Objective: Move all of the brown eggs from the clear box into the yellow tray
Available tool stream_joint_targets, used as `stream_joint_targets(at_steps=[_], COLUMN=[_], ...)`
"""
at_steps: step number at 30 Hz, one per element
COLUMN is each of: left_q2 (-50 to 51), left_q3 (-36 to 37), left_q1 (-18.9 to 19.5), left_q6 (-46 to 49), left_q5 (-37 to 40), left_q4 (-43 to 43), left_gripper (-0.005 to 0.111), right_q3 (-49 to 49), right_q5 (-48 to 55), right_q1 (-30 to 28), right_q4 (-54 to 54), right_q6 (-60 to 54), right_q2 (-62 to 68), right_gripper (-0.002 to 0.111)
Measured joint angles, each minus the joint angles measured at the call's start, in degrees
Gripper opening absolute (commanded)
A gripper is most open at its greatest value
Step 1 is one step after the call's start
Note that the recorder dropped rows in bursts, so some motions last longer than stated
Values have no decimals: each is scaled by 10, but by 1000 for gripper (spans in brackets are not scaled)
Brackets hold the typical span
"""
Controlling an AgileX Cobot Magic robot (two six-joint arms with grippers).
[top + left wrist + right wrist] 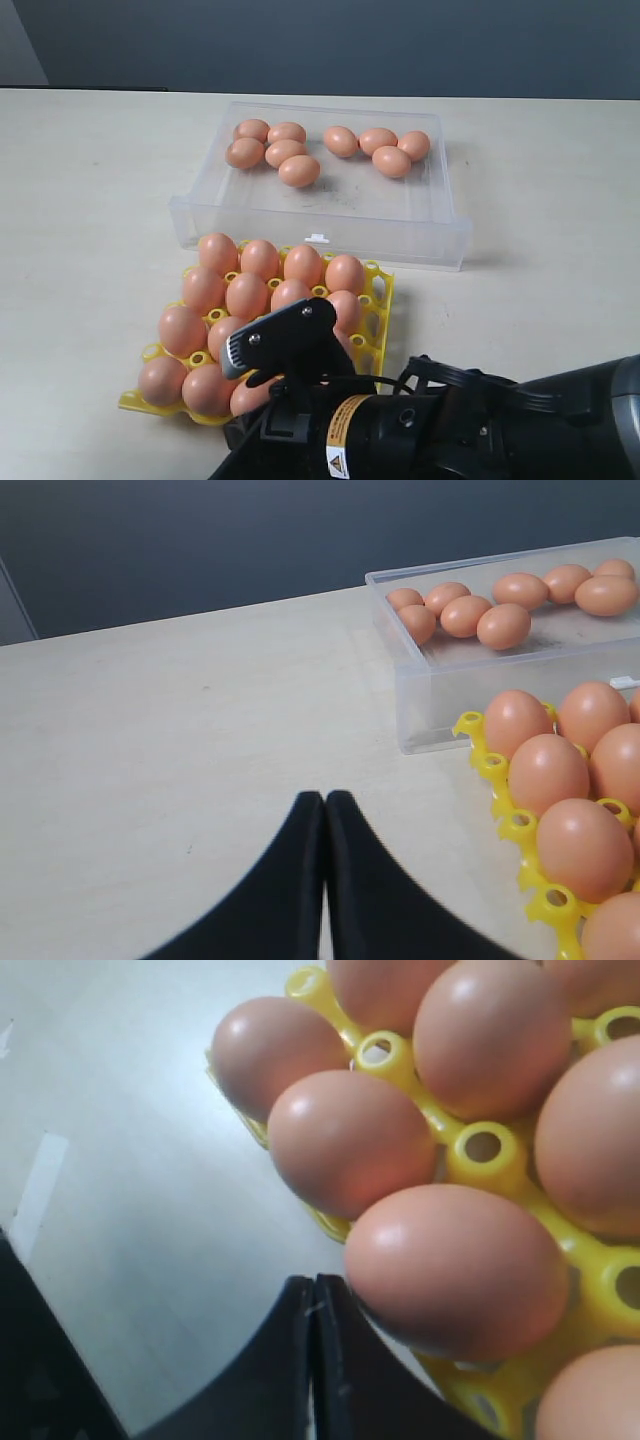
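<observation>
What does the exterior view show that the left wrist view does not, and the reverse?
Only the exterior view shows the right arm reaching over the near edge of the yellow tray, and the full outline of the clear box. Only the left wrist view shows the left gripper, jaws shut, over bare table. Both show nine brown eggs in the box and filled tray cups.

I count nine brown eggs (299, 170) in the one clear box (400, 240) at twelve o'clock, in clusters of five and four. Thirteen show in the one yellow tray (375, 320) at six; some cups are hidden.
</observation>
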Motion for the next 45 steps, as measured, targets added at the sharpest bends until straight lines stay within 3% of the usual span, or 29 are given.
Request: stream_joint_targets(at_steps=[19,35,45], left_q2=[0,0,0], left_q3=[0,0,0], left_q1=[0,0,0], left_q6=[0,0,0], left_q5=[0,0,0], left_q4=[0,0,0], left_gripper=[0,0,0], right_q3=[0,-87,-91], right_q5=[-34,6,26], right_q1=[0,0,0], right_q4=[97,72,62], right_q6=[-25,-41,-46], right_q2=[0,11,32], right_gripper=[-1,-1,-1])
